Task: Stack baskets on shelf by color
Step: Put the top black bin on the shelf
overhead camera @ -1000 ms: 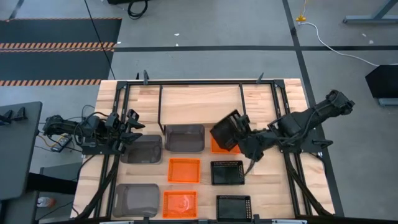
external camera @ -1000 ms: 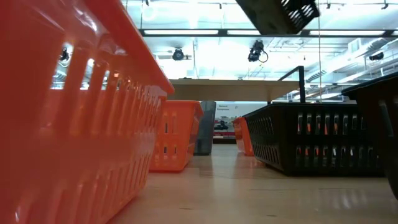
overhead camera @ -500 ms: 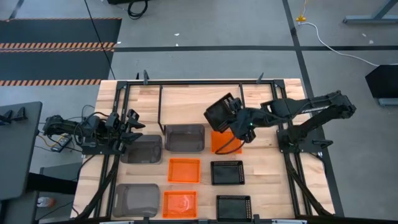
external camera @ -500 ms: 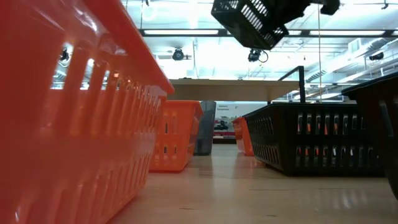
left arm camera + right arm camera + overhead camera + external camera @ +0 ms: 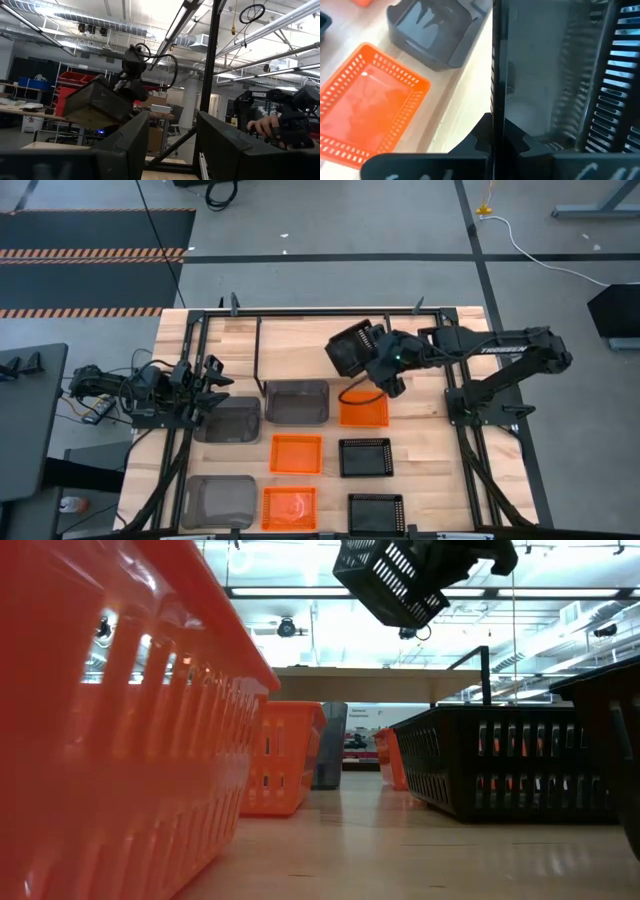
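My right gripper (image 5: 383, 370) is shut on a black mesh basket (image 5: 350, 350), held tilted in the air over the right part of the shelf (image 5: 320, 340). The low view shows that basket (image 5: 395, 575) high above the shelf's pale board (image 5: 330, 671). On the table stand three grey baskets (image 5: 297, 402) (image 5: 228, 420) (image 5: 218, 500), three orange ones (image 5: 363, 410) (image 5: 296, 453) (image 5: 289, 507) and two black ones (image 5: 365, 457) (image 5: 376, 512). My left gripper (image 5: 215, 385) waits open at the table's left, beside a grey basket. My right gripper pinches one side wall of the black basket at its rim (image 5: 495, 100), one finger inside the basket and one outside. The fingers come from the table's right side. The basket is lifted clear and tilted, its open side turned partly sideways.
The black arm mounts and frame bars (image 5: 455, 420) run along both table sides. The shelf's thin black legs (image 5: 260, 350) (image 5: 390, 340) stand just beyond the far row of baskets. Bare wood lies between the shelf and the table's far edge.
My right gripper has carried the black basket toward the table's far edge and left, from above the far orange basket to over the shelf's right part. The basket stays tilted in the hold. The orange basket beneath now shows uncovered.
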You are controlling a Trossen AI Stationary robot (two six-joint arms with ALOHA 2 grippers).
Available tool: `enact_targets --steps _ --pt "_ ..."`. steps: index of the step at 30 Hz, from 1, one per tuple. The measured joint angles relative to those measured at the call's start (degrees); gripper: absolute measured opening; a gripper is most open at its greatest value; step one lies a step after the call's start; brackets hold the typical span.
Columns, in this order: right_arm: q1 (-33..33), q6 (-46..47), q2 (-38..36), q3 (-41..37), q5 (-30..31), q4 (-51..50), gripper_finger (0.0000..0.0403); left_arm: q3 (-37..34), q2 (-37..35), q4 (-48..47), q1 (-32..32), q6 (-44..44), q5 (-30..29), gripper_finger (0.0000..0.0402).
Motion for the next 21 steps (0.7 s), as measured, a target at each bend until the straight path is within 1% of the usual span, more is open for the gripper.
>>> enact_targets --steps 6,9,16,21 --pt "-2.8 6.4 0.0 -0.2 -7.0 -0.6 0.002 0.0 0.0 0.0 0.0 0.1 0.0 0.0172" --pt "-3.8 7.5 0.0 -1.8 -10.1 -0.7 0.0016 0.0 0.0 0.0 0.0 0.0 0.0 0.0172" --pt "-5.0 7.4 0.0 -7.5 -10.1 3.0 0.0015 0.0 0.0 0.0 0.0 0.0 0.0 0.0172" --pt "-5.6 7.5 0.0 -8.5 -6.6 5.2 0.0027 0.0 0.0 0.0 0.0 0.0 0.0 0.0172"
